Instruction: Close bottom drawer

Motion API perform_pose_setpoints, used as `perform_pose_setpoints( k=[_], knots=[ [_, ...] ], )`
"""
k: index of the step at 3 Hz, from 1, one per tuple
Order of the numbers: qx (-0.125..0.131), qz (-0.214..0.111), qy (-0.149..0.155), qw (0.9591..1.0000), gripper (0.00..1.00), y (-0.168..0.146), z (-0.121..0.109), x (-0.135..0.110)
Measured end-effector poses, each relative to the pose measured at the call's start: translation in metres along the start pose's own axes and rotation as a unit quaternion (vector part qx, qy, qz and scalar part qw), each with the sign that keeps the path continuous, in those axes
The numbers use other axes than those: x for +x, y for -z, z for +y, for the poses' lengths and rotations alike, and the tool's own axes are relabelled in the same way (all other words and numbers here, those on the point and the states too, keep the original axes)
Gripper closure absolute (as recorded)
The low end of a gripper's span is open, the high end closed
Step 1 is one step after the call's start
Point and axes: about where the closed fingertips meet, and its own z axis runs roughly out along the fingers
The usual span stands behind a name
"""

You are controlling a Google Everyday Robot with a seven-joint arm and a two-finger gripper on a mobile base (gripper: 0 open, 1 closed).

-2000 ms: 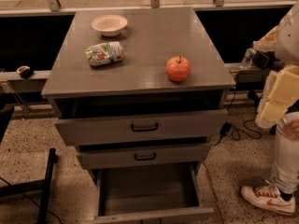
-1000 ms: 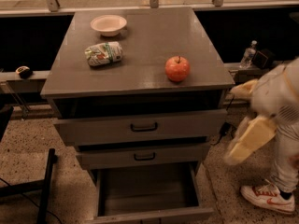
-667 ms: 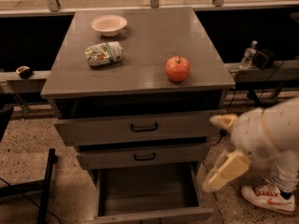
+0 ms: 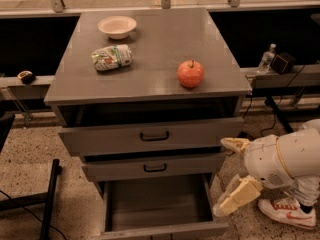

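The bottom drawer [image 4: 159, 203] is the lowest grey drawer of the cabinet and stands pulled far out, its plain grey box bare inside. Its front panel [image 4: 165, 231] lies at the frame's lower edge, and its handle is out of view. My gripper [image 4: 234, 197], cream-coloured on a white arm [image 4: 282, 159], hangs at the drawer's right side, close to its right wall near the front corner. I cannot tell whether it touches the drawer.
The top drawer [image 4: 150, 135] and middle drawer [image 4: 152, 167] stand slightly out. On the cabinet top are an apple [image 4: 190, 73], a crumpled bag [image 4: 111, 57] and a white bowl [image 4: 117, 26]. A person's shoe [image 4: 285, 210] is at the lower right. A black stand leg [image 4: 50, 196] is at the left.
My arm has swung down from the upper right and leftward, bringing the gripper low beside the bottom drawer's right front corner. The drawers have not moved.
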Motion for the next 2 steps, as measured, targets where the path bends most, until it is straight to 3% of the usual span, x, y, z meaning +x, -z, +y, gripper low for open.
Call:
perform_pose_setpoints(
  k=[1,2],
  knots=[
    [-0.005,-0.036,0.008,0.9993,0.0,-0.032,-0.005,0.012],
    [0.005,-0.118,0.013,0.9929,0.0,-0.088,-0.011,0.035]
  ],
)
